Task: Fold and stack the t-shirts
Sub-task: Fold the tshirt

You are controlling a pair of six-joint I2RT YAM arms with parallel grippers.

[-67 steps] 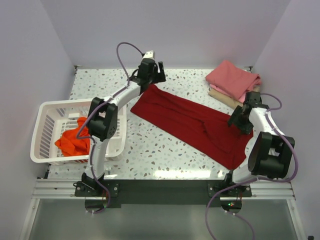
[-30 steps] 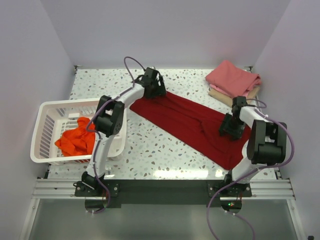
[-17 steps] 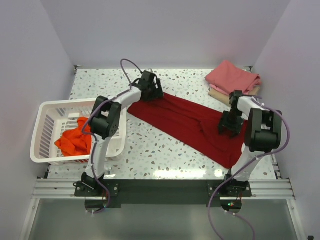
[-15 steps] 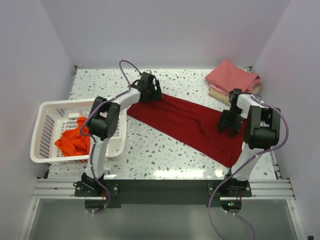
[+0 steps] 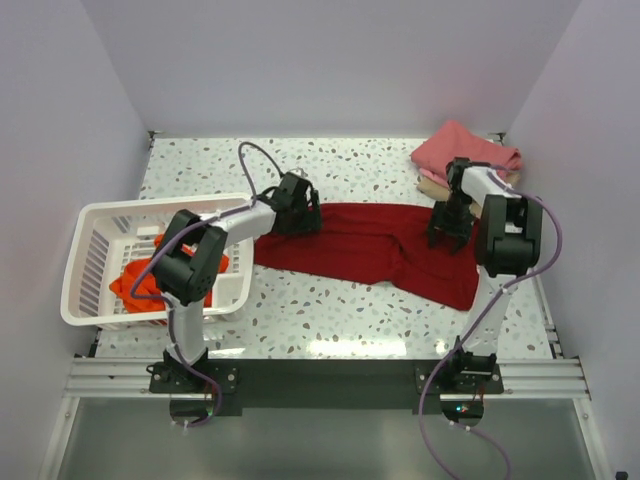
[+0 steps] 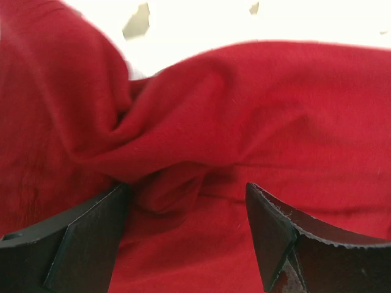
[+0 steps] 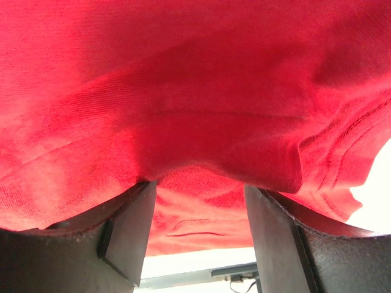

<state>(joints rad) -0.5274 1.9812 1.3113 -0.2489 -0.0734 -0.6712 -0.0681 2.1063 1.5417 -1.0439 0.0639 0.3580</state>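
As we pulled, the big dark crimson cloth t-shirt (image 5: 350,240) swung from slanted to level across the middle of the frame. Our left gripper (image 6: 186,189) and right gripper (image 7: 198,185) each pinched it, ready to fold, we think.

The crimson t-shirt (image 6: 244,104) is soft, matt knit cloth, finely ribbed up close, with stitched seams. My left pincer (image 6: 186,192) has fingers (image 6: 79,244) of dull black plastic, one with a rough, toothed edge; my right pincer (image 7: 198,186) shows the same matt black finish. The desk (image 5: 330,310) looks smooth, pale and speckled like stone, faintly shiny. The basket (image 5: 95,262) is smooth, glossy white plastic.
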